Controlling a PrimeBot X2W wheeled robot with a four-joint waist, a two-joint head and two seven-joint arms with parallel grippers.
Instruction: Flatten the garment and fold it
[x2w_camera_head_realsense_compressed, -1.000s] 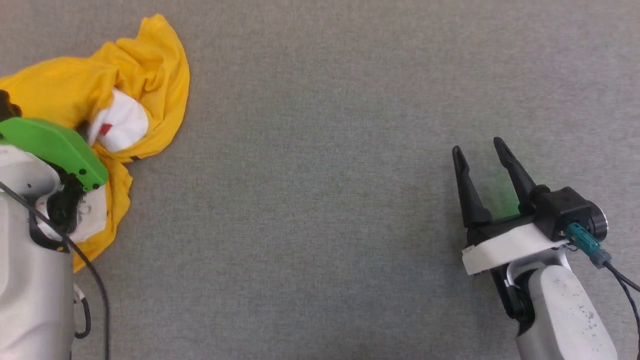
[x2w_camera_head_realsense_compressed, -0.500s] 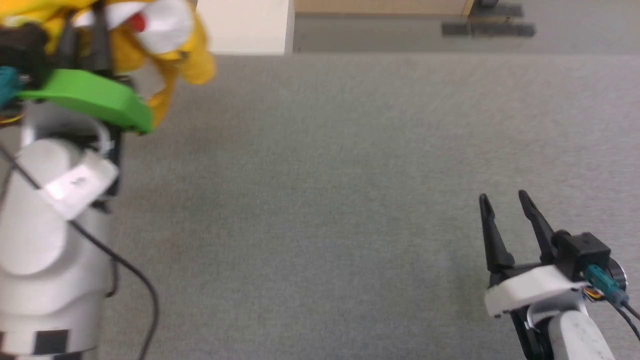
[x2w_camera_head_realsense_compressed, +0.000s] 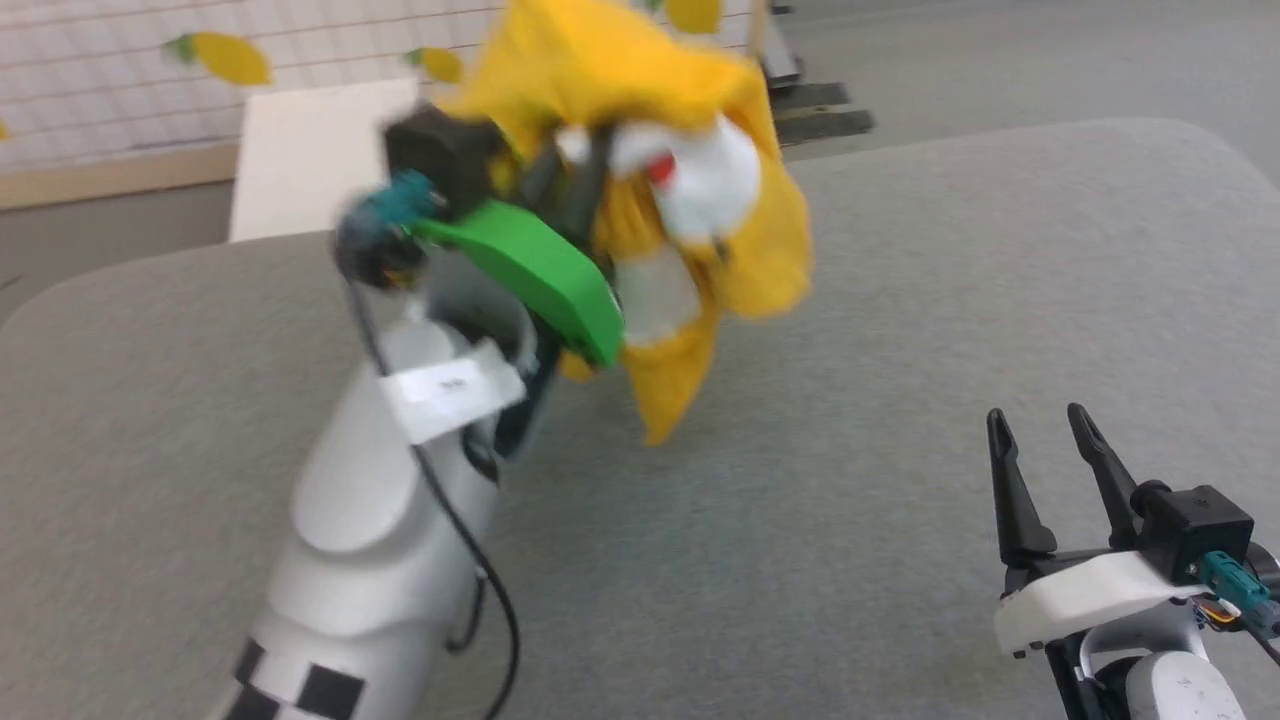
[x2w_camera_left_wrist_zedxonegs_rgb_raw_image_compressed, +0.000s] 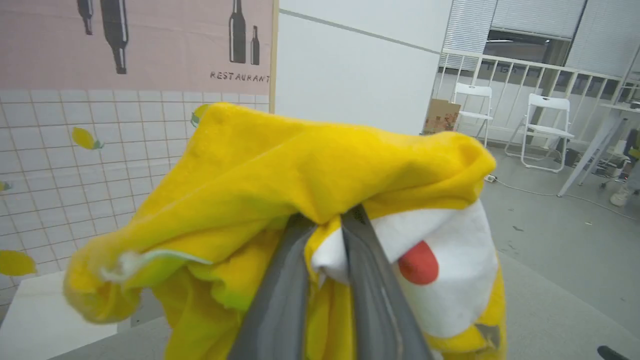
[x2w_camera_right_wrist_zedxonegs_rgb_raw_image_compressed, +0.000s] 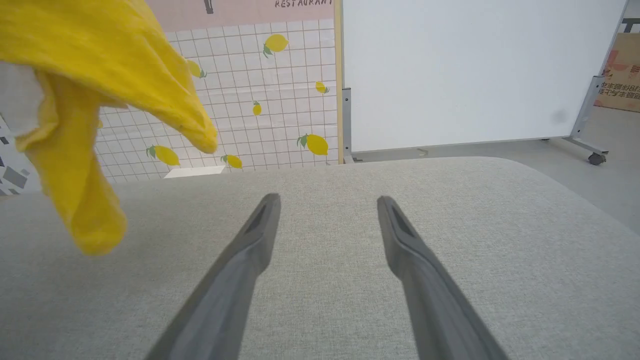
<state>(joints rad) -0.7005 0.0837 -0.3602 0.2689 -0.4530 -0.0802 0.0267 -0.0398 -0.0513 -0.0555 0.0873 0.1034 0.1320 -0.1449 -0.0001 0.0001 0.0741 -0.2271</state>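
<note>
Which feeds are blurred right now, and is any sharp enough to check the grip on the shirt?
Head view: motion blur smears the shirt and left gripper; the right gripper is crisp. Left wrist view: the shirt is sharp, with fabric visibly pinched between the shut fingers, which are soft so near the lens. Right wrist view: sharp, evenly lit, no glare on the table.
</note>
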